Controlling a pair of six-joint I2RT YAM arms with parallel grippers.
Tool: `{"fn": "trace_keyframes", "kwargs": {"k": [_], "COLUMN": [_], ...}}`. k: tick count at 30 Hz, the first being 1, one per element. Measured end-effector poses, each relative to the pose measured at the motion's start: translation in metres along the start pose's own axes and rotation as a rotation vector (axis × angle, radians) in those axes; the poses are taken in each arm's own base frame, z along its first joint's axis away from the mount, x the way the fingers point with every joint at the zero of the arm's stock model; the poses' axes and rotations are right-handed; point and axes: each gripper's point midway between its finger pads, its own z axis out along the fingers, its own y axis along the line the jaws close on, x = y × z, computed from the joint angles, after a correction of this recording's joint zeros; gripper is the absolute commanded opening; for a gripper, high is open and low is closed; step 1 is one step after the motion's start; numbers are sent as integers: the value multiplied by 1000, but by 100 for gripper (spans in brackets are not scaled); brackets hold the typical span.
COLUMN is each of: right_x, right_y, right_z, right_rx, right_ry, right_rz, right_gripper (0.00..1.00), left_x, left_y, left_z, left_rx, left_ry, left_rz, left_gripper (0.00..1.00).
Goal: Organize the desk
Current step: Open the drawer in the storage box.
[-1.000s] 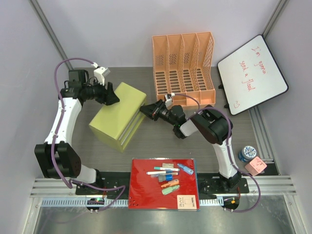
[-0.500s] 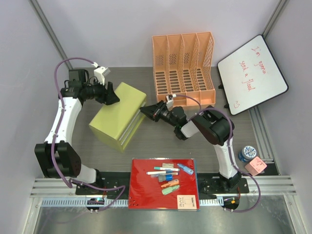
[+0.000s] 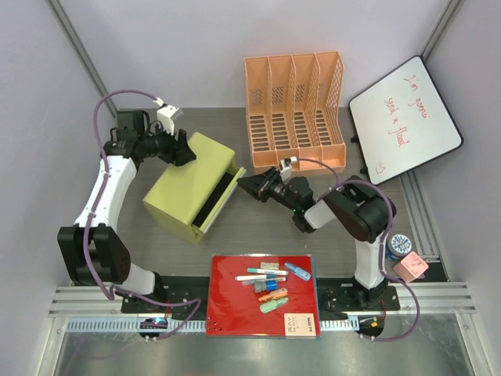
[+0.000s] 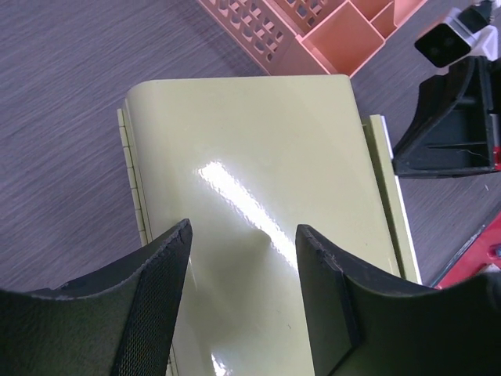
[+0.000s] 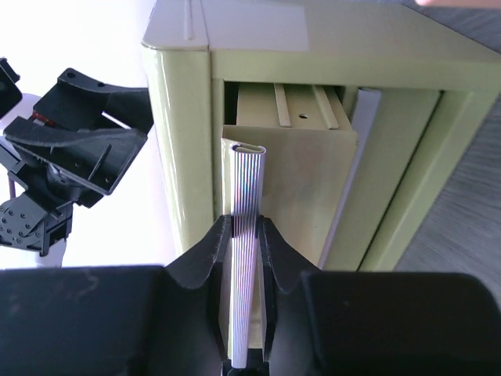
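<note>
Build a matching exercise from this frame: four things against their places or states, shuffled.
1 lime-green metal drawer cabinet
2 orange mesh file rack
3 red flat rectangular tray
4 right hand

A holds pens
B shut on the ribbed silver drawer handle
C at the back edge of the dark grey wood-grain desk
D one drawer partly out

Pairs: 1-D, 2-C, 3-A, 4-B

Even, bright light from above leaves only soft shadows on the desk (image 3: 262,227), a white glare streak runs across the top of the green cabinet (image 4: 235,188) under my left wrist camera, and my right wrist view burns out to white at its upper left.
</note>
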Motion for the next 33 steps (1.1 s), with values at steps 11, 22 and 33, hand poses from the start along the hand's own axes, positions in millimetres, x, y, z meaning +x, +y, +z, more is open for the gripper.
{"fn": "trace_keyframes", "kwargs": {"k": [11,22,33], "right_x": [1,11,30], "right_y": [1,-2,91], "right_z": [-50,-75,-93], "right_rx": [50,66,-12], "right_ry": [-21,23,171], "right_rz": [-8,-6,-422], "right_gripper": [1,58,100], "left_x": [7,8,12], "left_y": [18,12,6], "left_z": [7,6,-7], "left_rx": [-49,-38,-57], "left_ry": [8,8,72], "left_rz": [-86,-112,-181], "left_gripper": [58,58,61]}}
